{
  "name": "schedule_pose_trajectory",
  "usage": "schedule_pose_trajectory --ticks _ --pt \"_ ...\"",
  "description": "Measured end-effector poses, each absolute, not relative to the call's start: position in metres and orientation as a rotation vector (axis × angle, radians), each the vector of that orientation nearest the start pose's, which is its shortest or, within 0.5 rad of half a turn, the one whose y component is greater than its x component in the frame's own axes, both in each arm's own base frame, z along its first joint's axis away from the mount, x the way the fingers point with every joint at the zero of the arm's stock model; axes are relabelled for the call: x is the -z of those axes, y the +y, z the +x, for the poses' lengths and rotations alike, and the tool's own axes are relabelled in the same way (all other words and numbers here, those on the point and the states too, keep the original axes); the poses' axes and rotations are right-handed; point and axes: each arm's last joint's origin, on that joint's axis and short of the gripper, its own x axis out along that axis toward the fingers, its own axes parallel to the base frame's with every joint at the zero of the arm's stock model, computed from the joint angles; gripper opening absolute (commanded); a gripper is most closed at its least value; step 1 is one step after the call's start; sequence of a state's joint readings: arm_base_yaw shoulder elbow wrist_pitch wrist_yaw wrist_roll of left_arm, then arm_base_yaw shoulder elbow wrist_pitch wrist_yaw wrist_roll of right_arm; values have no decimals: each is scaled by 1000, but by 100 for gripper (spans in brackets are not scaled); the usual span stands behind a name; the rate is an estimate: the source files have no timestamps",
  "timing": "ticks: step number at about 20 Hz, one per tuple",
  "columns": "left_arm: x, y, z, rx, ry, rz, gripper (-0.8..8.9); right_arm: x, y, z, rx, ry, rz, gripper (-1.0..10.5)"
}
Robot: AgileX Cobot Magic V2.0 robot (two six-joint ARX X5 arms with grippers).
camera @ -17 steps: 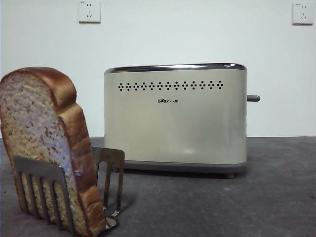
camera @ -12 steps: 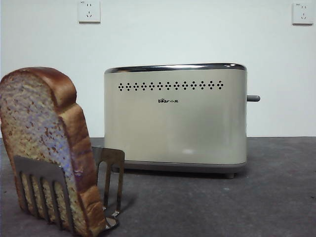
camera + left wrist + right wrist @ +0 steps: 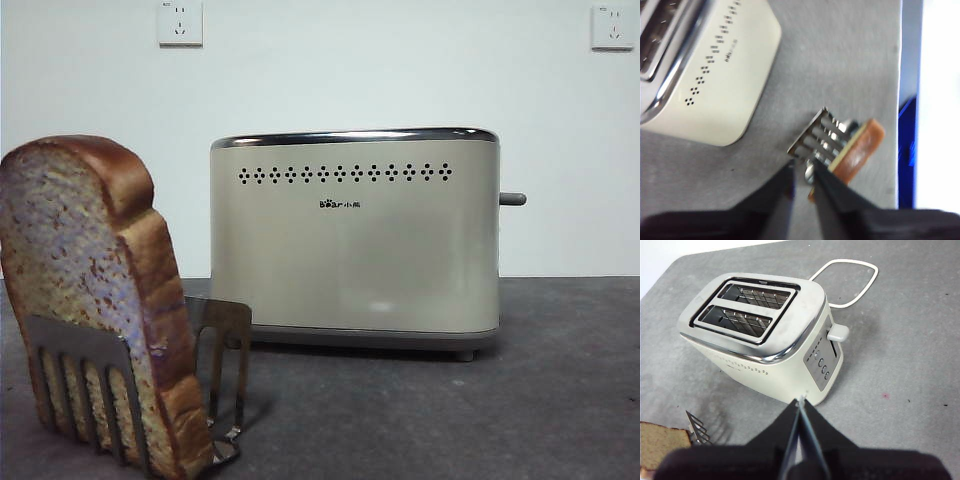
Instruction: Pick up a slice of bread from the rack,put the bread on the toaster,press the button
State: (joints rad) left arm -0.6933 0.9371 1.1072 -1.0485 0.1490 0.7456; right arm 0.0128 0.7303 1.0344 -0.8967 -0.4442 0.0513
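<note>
The slice of bread [image 3: 80,290] stands upright in the steel rack [image 3: 225,340] at the front left. The cream toaster [image 3: 355,250] stands behind it in the middle, its grey button [image 3: 512,199] sticking out of the right end. No gripper shows in the front view. My left gripper [image 3: 802,167] hovers above the rack [image 3: 822,137] and the bread [image 3: 860,150], its jaws a narrow gap apart and empty. My right gripper [image 3: 800,402] is shut and empty, high above the toaster [image 3: 755,340] near the button [image 3: 837,332] end.
Two white wall sockets [image 3: 181,22] [image 3: 613,27] are on the back wall. A white cord loop [image 3: 850,280] lies on the table behind the toaster. The table edge [image 3: 900,100] runs close beside the rack, with something blue [image 3: 907,150] beyond it.
</note>
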Motion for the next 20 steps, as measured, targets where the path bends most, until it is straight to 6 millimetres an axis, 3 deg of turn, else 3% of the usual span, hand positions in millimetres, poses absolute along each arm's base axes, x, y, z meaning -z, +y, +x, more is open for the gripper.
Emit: schedule_pose_trajectory --ticks 2,3,6,18,20 --pt "-341 -111 113 1114 554 1022 413 -357 14 118 -434 596 159 -2" --pt "-338 -113 110 1135 568 1070 417 -357 14 118 -437 595 150 -2" --pt "-328 -121 108 1190 643 1183 418 -357 14 119 -442 591 132 -2" --pt "-287 -167 144 1256 810 1266 401 -354 14 117 -456 615 89 -2" --pt "-279 -172 149 1253 855 1289 290 -354 14 116 -460 622 79 -2"
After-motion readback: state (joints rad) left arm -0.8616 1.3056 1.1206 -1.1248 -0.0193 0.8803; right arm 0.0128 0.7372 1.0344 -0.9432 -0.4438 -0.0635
